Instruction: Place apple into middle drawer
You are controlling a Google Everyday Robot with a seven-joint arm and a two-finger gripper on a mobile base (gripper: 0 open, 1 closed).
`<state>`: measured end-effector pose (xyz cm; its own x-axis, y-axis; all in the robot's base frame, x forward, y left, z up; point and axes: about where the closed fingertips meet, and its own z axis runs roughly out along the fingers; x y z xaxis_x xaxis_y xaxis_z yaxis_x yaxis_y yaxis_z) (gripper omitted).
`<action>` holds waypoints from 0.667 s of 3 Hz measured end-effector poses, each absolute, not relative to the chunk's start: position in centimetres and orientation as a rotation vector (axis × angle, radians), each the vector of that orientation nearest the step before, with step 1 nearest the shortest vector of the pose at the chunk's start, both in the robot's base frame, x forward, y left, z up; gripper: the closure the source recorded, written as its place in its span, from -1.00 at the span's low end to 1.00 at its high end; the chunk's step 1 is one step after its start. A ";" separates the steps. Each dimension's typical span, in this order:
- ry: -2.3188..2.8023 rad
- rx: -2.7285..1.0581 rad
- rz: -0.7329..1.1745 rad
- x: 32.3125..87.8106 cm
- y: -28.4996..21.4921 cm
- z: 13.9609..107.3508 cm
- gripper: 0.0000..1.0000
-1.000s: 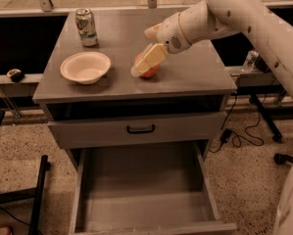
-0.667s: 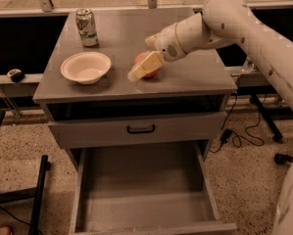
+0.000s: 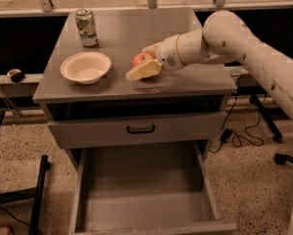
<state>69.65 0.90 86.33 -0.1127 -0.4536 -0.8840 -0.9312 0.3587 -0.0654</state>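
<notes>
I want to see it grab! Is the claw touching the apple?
Cannot tell. In the camera view the claw overlaps the apple on the cabinet top, hiding the apple's lower edge, so neither contact nor a gap shows.

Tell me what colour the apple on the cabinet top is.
The apple is red with yellowish patches, in the camera view; the gripper is right at it.

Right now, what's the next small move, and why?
Probably secure the apple and lift it slightly: the gripper sits right at it on the cabinet top, and the middle drawer stands open below with a bare floor.
</notes>
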 end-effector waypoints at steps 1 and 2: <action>1.622 -1.209 0.686 69.0 0.8 86.9 -0.05; 1.392 -1.241 0.734 65.8 -0.8 89.2 0.57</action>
